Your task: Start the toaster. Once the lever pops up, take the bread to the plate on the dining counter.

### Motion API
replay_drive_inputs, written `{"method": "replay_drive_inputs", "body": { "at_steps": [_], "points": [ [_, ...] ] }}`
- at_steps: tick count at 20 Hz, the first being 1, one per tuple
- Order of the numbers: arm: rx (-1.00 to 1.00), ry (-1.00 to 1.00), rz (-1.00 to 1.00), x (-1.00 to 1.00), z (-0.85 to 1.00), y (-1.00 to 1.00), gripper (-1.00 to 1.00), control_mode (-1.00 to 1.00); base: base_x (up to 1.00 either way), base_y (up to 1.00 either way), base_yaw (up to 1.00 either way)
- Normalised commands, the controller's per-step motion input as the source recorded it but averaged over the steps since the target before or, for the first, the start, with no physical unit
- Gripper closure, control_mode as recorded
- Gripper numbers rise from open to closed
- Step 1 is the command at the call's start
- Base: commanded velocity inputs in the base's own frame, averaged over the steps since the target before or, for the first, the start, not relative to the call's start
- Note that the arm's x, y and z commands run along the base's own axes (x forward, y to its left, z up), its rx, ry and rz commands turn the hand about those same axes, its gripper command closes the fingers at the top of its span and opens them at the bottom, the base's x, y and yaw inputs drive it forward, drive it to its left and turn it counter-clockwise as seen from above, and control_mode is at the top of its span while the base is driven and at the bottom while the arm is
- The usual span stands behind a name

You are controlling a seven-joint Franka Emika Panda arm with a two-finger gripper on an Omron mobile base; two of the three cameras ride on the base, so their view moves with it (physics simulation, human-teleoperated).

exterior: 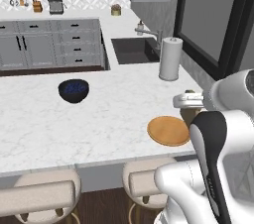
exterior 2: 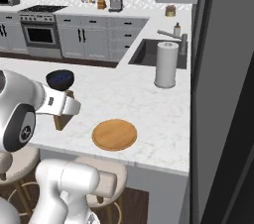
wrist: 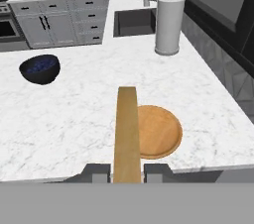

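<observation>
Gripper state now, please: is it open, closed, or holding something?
Gripper: closed on the bread, which sticks out edge-on between the fingertips, above the near side of the plate.

The counter lies bare around the plate (lots of room). The paper towel roll stands well behind it, the dark bowl far left.
</observation>
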Motion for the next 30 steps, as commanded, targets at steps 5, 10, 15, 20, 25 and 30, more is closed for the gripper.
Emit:
{"method": "replay_drive_inputs", "body": {
  "at_steps": [5,10,15,20,25,30],
  "points": [
    [0.02,0.02,0.00,0.32,-0.53,-0.15,1.00,-1.00,0.00,0.00,0.00],
    [0.00,0.03,0.00,0.71,-0.58,-0.01,1.00,-1.00,0.00,0.00,0.00],
    [0.02,0.06,0.00,0.91,-0.66,-0.20,1.00,-1.00,0.00,0.00,0.00],
    [0.00,-0.04,0.00,0.63,-0.57,-0.14,1.00,-1.00,0.00,0.00,0.00],
    [0.00,0.00,0.01,0.31,-0.44,-0.11,1.00,-1.00,0.00,0.00,0.00],
    [0.00,0.00,0.04,0.24,-0.30,-0.07,1.00,-1.00,0.00,0.00,0.00]
  ]
}}
